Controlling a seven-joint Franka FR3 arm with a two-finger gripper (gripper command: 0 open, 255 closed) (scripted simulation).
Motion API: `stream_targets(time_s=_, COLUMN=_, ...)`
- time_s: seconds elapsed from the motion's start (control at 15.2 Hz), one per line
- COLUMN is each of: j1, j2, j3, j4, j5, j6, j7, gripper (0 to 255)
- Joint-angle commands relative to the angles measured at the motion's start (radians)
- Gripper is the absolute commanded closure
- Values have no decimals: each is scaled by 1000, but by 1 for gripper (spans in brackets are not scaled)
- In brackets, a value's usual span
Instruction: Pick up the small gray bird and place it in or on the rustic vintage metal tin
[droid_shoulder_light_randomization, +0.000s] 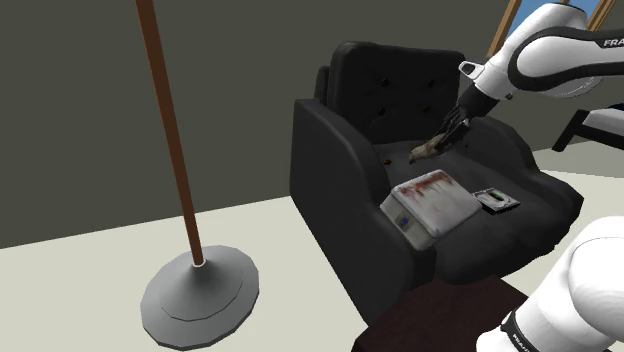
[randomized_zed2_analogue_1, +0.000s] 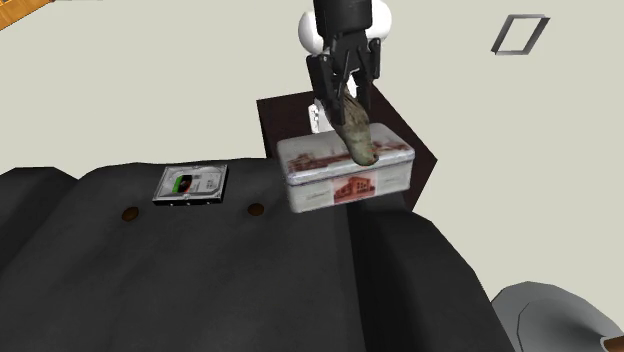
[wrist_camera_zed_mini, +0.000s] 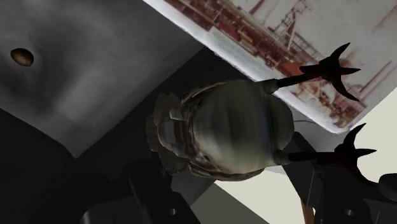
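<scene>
A small grey-brown bird (droid_shoulder_light_randomization: 425, 150) hangs in the air over the black armchair's seat (droid_shoulder_light_randomization: 470, 235), with my gripper (droid_shoulder_light_randomization: 450, 128) shut on it. In the second exterior view the gripper (randomized_zed2_analogue_1: 345, 75) holds the bird (randomized_zed2_analogue_1: 356, 130) head down, just over the near part of the tin (randomized_zed2_analogue_1: 320, 165). The tin (droid_shoulder_light_randomization: 430, 205) is a white rectangular box with faded red print, lying on the seat's front. In the wrist view the bird (wrist_camera_zed_mini: 222, 130) is clasped with its black claws toward the tin (wrist_camera_zed_mini: 286, 38).
A hard drive (droid_shoulder_light_randomization: 497, 199) lies flat on the seat beside the tin. The chair back (droid_shoulder_light_randomization: 385, 85) and padded arms (droid_shoulder_light_randomization: 335, 160) rise around the seat. A floor lamp's pole (droid_shoulder_light_randomization: 165, 130) and grey round base (droid_shoulder_light_randomization: 200, 290) stand to the shoulder view's left.
</scene>
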Motion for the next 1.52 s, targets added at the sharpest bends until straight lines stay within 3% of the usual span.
stream_targets(time_s=0.0, j1=-7, j2=-17, j3=9, j4=-37, j5=-5, j6=19, j7=10, gripper=255)
stream_targets(time_s=0.79, j1=-14, j2=35, j3=-41, j4=-170, j5=-28, j6=203, j7=-11, gripper=255)
stream_targets(time_s=1.32, j1=-14, j2=35, j3=-41, j4=-170, j5=-28, j6=203, j7=-11, gripper=255)
stream_targets(time_s=1.39, j1=-14, j2=34, j3=-40, j4=-170, j5=-28, j6=202, j7=-10, gripper=0)
stream_targets(time_s=1.45, j1=-13, j2=35, j3=-39, j4=-171, j5=-28, j6=203, j7=-9, gripper=0)
